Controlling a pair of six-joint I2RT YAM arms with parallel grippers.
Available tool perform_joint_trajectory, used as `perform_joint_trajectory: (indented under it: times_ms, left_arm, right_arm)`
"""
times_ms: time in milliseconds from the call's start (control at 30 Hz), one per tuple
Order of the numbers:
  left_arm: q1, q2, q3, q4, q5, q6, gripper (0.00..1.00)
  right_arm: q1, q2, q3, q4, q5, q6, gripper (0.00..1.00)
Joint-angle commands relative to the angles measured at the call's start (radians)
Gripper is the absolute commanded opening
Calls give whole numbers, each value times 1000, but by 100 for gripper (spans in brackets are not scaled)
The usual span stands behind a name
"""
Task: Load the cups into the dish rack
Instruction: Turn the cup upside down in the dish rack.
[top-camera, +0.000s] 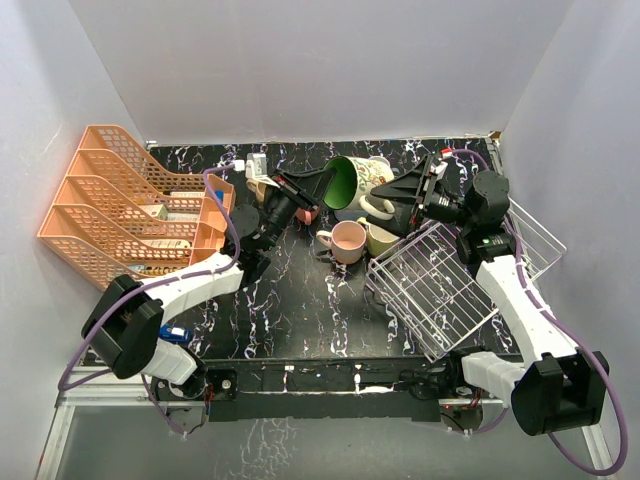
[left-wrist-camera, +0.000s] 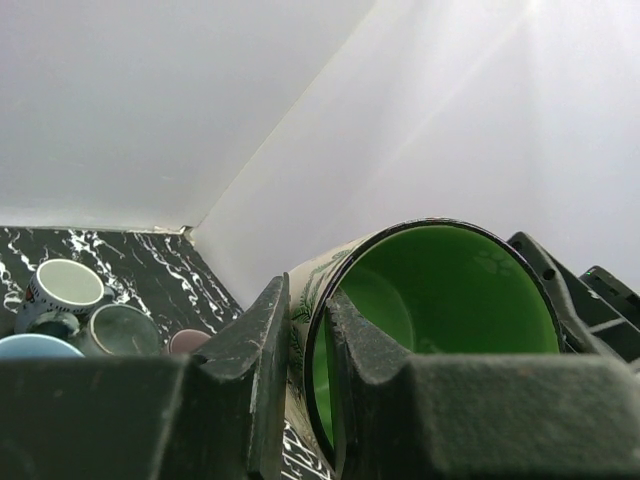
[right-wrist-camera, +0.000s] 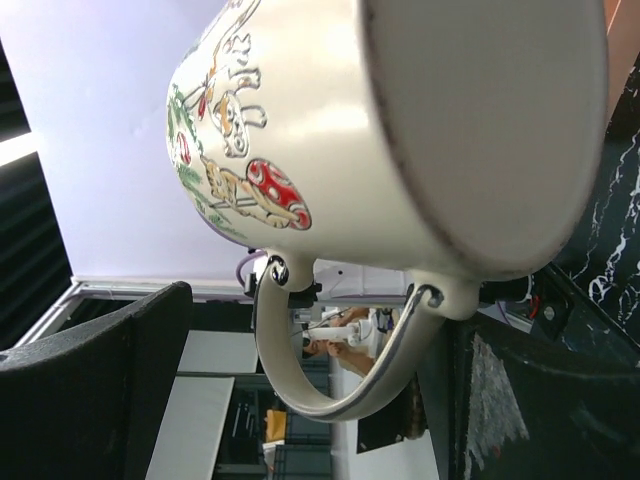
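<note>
The left tool (top-camera: 320, 186) is pinching the rim of a cream, mushroom-painted mug (top-camera: 350, 180), green inside, lying sideways; the right tool (top-camera: 396, 190) is gaping open around its handle.

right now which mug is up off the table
the cream green-lined mug, rim pinched in the left hand; the other mugs sit on the table

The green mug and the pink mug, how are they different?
The green mug is pinched by its rim in the left gripper and tipped on its side in the air; the pink mug stands upright on the table, with no gripper holding it. The green mug is cream outside with mushroom pictures and green inside; the pink mug is plain pink. The green mug looks bigger. Both have one handle.
</note>
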Motion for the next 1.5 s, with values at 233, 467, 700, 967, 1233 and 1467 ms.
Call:
perform_joint_trajectory:
  times_ms: [233, 467, 700, 967, 1233, 1467]
  left_arm:
    - [-9, -60, -35, 308, 133, 81, 0]
    - [-8, -45, -65, 317, 302, 189, 0]
    - [-8, -16, -15, 190, 474, 312, 0]
    - [-9, -8, 16, 86, 562, 414, 0]
    - [-8, -13, 15, 2, 609, 464, 0]
    - [-8, -54, -45, 22, 601, 441, 14]
  right_arm:
    - [2, -9, 21, 139, 76, 72, 74]
    - [2, -17, 2, 121, 80, 48, 62]
    - [1, -26, -22, 103, 75, 26, 61]
    - [0, -30, -44, 128, 70, 19, 41]
    - [-7, -34, -67, 188, 55, -10, 15]
    - [-40, -33, -104, 312, 23, -22, 8]
